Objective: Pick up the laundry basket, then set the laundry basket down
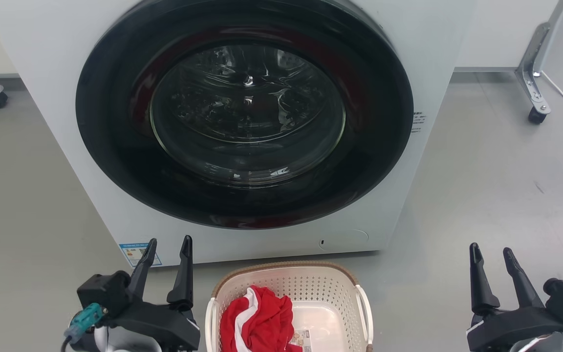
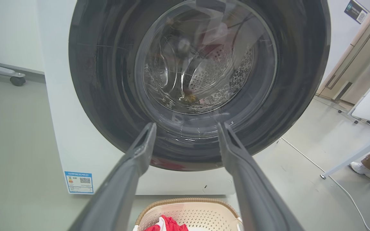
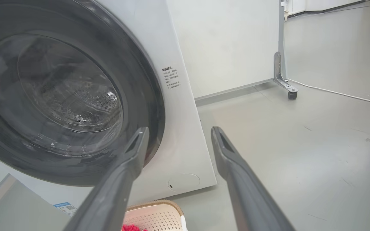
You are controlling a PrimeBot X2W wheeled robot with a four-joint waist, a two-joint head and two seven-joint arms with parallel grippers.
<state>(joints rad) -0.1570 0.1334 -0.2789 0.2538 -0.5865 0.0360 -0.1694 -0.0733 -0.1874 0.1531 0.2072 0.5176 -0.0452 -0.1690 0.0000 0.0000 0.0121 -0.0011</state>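
My left gripper (image 1: 169,241) & right gripper (image 1: 490,249) both spread wide, empty. Btwn them: cream-white perforated plastic laundry basket (image 1: 311,288), brown rim, red-white cloth (image 1: 257,318) inside, maybe a shirt.

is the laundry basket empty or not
Not empty: a red and white cloth lies bunched in the left part of the laundry basket; the rest of its floor shows bare.

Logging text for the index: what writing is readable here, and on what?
None reads clearly.
Blue label, washing machine's lower front corner: print too small.
Black-print sticker beside its door: blurred.
Label on laundry basket's bottom: too small.
Wall sign with QR code: too small.
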